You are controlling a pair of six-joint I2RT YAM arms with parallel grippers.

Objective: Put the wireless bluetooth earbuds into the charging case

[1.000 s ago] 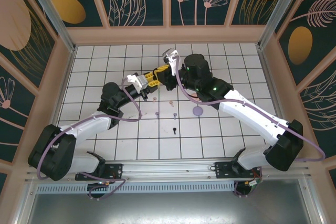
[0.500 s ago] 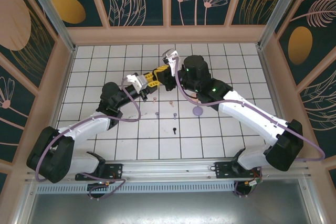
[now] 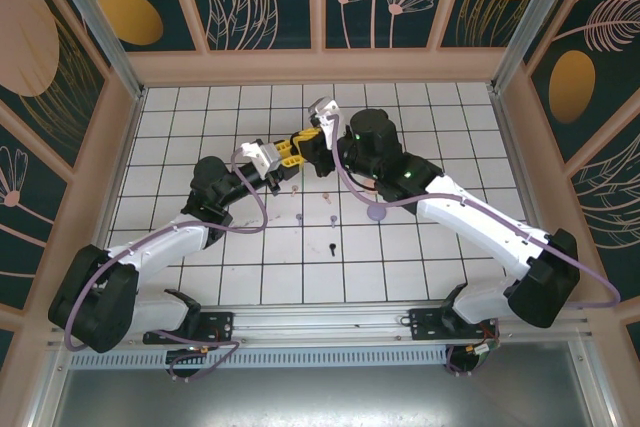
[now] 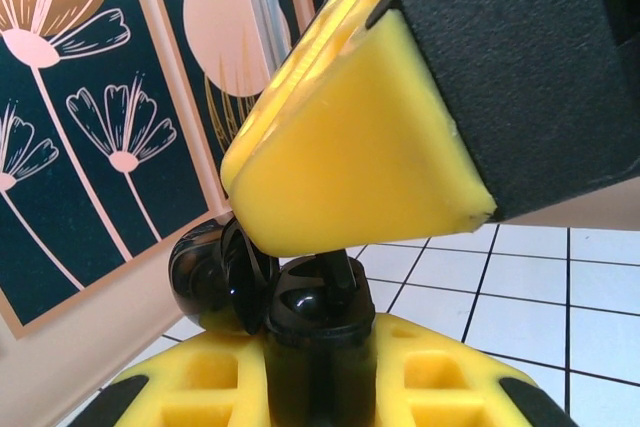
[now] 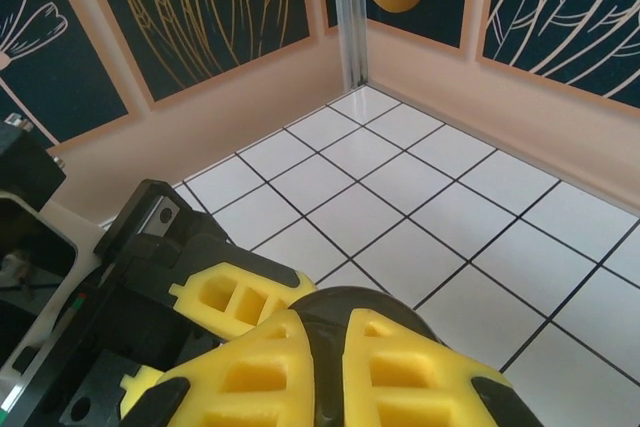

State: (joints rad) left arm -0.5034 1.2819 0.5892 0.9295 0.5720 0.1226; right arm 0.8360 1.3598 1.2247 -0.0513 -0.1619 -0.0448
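Observation:
In the left wrist view my left gripper (image 4: pixel 320 382) is shut on the upright black charging case (image 4: pixel 310 322), whose lid (image 4: pixel 200 272) hangs open to the left. My right gripper's yellow finger (image 4: pixel 350 147) presses down from above. A black earbud (image 4: pixel 345 269) pokes from under it into the top of the case. From the right wrist view my right gripper (image 5: pixel 328 357) is almost shut over the round case (image 5: pixel 360 302). The two grippers, left (image 3: pixel 288 154) and right (image 3: pixel 312 147), meet above the table. Pink (image 3: pixel 295 187), purple (image 3: pixel 334 217) and black (image 3: pixel 331 247) earbuds lie on the tiles below.
A purple coin-like disc (image 3: pixel 376 212) lies on the tiles, beside my right forearm. Another pink bud (image 3: pixel 330 197) and purple bud (image 3: pixel 298 217) sit near the first ones. Low beige walls (image 3: pixel 130 147) ring the white grid table (image 3: pixel 200 117).
My right gripper has edged slightly down onto the case, its fingers closing a touch. The left arm has barely moved.

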